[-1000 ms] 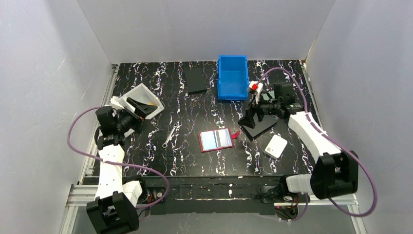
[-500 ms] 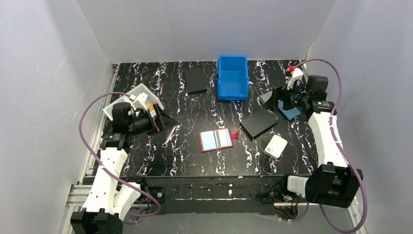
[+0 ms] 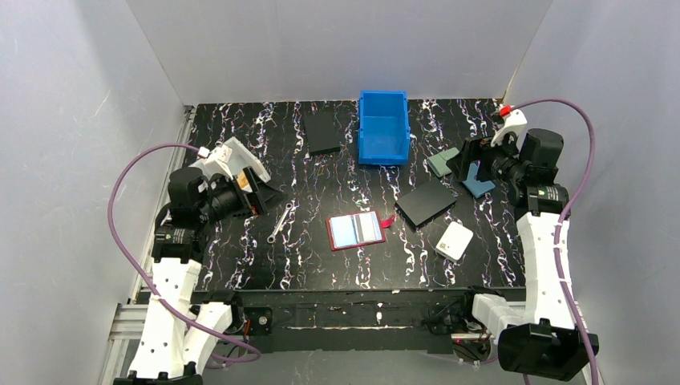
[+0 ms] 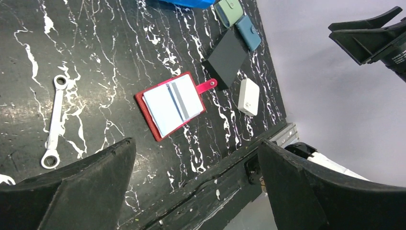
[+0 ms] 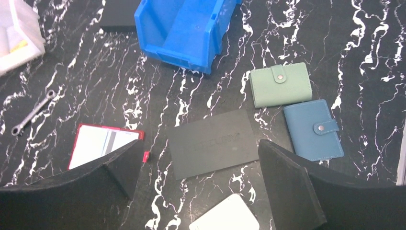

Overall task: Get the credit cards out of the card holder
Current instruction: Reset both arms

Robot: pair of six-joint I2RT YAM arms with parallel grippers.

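Note:
The card holder (image 3: 356, 231) lies open on the black marbled table, a red bifold with its snap tab pointing right. Its inside shows pale panels and a grey stripe (image 4: 172, 105); I cannot tell the credit cards apart from the pockets. My left gripper (image 3: 271, 196) hovers to the holder's left, open and empty, looking down at it (image 4: 195, 143). My right gripper (image 3: 463, 164) hangs high at the right, open and empty, over the green and blue wallets beside a black flat case (image 5: 213, 143). In the right wrist view its left finger hides part of the card holder (image 5: 98, 141).
A blue bin (image 3: 383, 128) stands at the back, a second black case (image 3: 322, 132) to its left. A white box (image 3: 455, 240), a green wallet (image 5: 280, 84) and a blue wallet (image 5: 313, 129) lie at the right. A wrench (image 3: 281, 223) and a white tray (image 3: 228, 156) are at the left.
The right gripper has lifted off the black case and swung back to the right. The left gripper has turned from the white tray toward the table's middle. No object has moved.

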